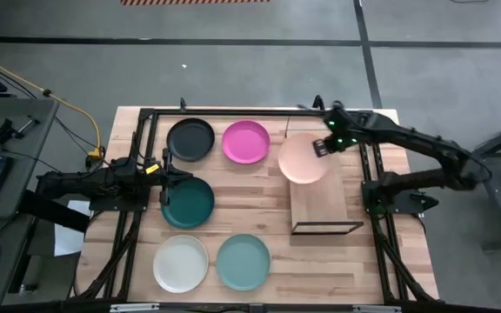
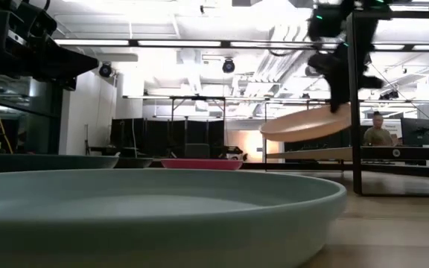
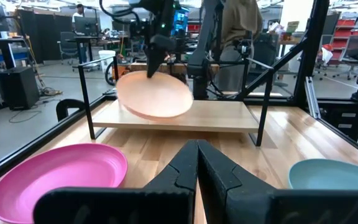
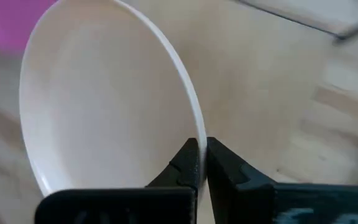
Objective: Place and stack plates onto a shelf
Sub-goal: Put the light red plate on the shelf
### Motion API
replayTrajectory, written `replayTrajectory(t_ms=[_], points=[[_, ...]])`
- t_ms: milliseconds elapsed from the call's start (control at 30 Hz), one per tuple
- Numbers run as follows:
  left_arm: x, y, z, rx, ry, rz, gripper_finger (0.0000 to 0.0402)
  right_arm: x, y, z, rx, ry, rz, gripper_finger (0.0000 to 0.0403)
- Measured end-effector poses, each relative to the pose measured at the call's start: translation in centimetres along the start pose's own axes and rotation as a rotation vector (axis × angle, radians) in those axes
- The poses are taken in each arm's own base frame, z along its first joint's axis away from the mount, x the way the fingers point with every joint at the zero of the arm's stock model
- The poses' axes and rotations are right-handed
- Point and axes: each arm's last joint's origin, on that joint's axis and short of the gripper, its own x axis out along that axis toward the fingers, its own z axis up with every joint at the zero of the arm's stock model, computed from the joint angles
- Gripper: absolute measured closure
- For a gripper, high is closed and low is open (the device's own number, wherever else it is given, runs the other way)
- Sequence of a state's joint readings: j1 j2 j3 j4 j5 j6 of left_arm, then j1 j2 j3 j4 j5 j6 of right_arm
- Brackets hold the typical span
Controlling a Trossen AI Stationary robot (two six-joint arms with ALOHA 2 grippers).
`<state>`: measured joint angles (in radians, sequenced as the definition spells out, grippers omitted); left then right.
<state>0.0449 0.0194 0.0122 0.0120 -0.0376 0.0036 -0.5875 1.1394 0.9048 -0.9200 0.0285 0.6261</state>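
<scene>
My right gripper (image 1: 323,146) is shut on the pale peach plate (image 1: 301,160), which hovers over the far end of the shelf (image 1: 322,207). The shelf is a light-wood board on a dark wire frame, right of centre. My left gripper (image 1: 165,170) is shut, touches nothing, and waits at the far-left rim of the dark green plate (image 1: 188,203). On the table lie the black plate (image 1: 190,140) and the magenta pink plate (image 1: 246,142) at the far side, and the cream white plate (image 1: 181,263) and the light teal plate (image 1: 243,261) at the near side. My right gripper pinches the peach plate's rim (image 4: 194,127) between its two fingers, one on the inner face and one on the outer. It comes from the table's right, slanting down, at the plate's right edge (image 1: 318,149). The plate (image 2: 304,123) is lifted clear of the shelf board (image 2: 311,154) and tilted, its held side higher.
Dark frame posts (image 2: 356,112) stand around the table and close to the shelf's right side. Bare wood lies between the green plate and the shelf. People (image 2: 379,130) and workbenches show in the room beyond the table.
</scene>
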Motion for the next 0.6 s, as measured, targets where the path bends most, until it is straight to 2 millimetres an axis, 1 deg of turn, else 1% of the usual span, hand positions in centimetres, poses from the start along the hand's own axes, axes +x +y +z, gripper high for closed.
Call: replayTrajectory(t_ms=[100, 200, 267, 433, 600], points=[[0.0, 0.0, 0.0, 0.0, 0.0, 0.0, 0.0401, 0.7, -2.1, -0.9, 0.148, -0.082, -0.005, 0.0403], [0.0, 0.0, 0.0, 0.0, 0.0, 0.0, 0.0401, 1.8, -3.3, -1.5, 0.253, -0.133, 0.001, 0.0403], [0.0, 0.0, 0.0, 0.0, 0.0, 0.0, 0.0401, 2.6, -3.9, -1.8, 0.293, -0.13, 0.003, 0.0403], [0.0, 0.0, 0.0, 0.0, 0.0, 0.0, 0.0401, 4.0, -4.9, -2.8, 0.347, -0.112, -0.053, 0.0403], [0.0, 0.0, 0.0, 0.0, 0.0, 0.0, 0.0401, 4.3, -5.2, -3.0, 0.367, -0.114, -0.074, 0.0403]])
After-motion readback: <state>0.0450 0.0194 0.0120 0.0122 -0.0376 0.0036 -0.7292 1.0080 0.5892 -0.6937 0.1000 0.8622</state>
